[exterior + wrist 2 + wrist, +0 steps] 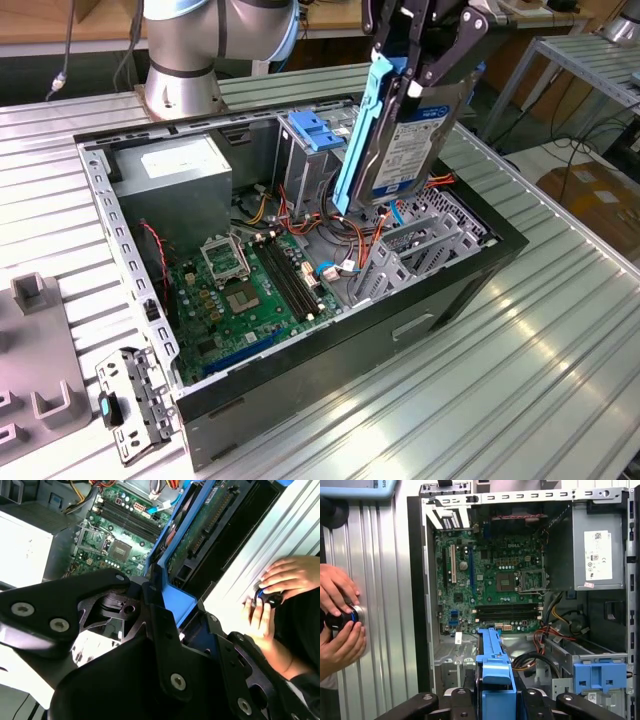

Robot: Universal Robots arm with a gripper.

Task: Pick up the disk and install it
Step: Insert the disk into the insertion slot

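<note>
On a ribbed metal table (pixel 540 400) lies an open computer case (pixel 350 335). Above it the gripper (pixel 422 72) clamps the disk (pixel 412 150), not yet installed. Seating it demands alignment with the drive cage (pixel 395 260).

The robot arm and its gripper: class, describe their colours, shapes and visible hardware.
The arm is built of thick silver-grey cylindrical sections with a light-blue joint cap. The gripper is matte black, made of flat angular linkage plates joined by round silver bolts.
</note>
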